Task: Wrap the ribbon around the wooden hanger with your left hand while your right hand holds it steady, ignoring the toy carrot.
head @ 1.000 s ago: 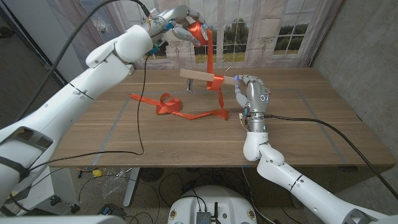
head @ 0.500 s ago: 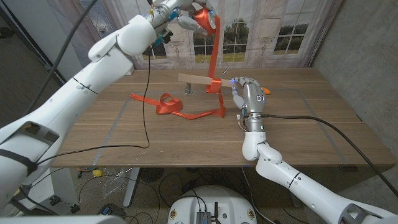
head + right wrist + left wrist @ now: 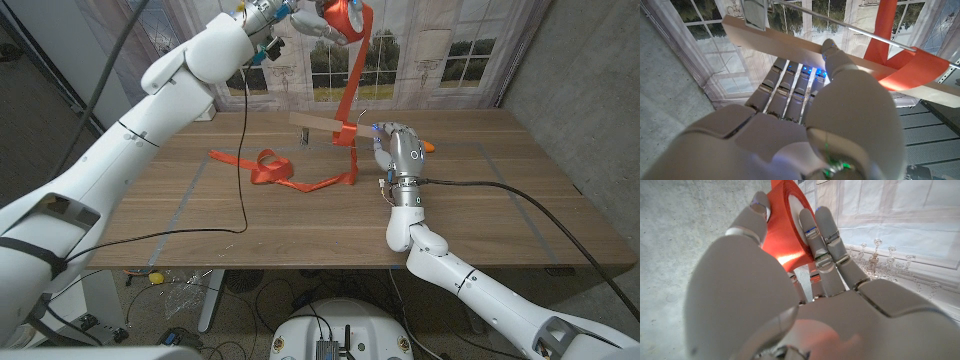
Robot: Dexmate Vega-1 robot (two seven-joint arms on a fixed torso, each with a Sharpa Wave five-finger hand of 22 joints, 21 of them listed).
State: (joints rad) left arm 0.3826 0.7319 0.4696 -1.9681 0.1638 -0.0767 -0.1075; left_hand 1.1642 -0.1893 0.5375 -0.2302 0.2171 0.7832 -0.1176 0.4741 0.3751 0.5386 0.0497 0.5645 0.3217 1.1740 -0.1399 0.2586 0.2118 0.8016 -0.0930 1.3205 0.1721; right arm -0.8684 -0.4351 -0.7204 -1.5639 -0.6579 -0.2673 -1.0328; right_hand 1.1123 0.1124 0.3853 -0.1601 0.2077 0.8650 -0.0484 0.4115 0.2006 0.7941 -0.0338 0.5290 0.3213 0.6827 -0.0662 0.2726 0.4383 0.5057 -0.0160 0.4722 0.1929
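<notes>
Now the left robot hand [image 3: 322,17] grips the ribbon [image 3: 350,90] higher; right robot hand [image 3: 393,152] holds the hanger [image 3: 318,123].

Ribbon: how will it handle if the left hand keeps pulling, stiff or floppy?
Likely floppy: the ribbon hangs as a thin band from the left hand to the hanger, and its slack curls loosely on the table. Probably light; pulling should mostly draw in slack while the right hand steadies the hanger.

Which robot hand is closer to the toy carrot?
Right. The right hand sits beside the toy carrot, holding the hanger; the left hand is raised high, gripping the ribbon.
</notes>
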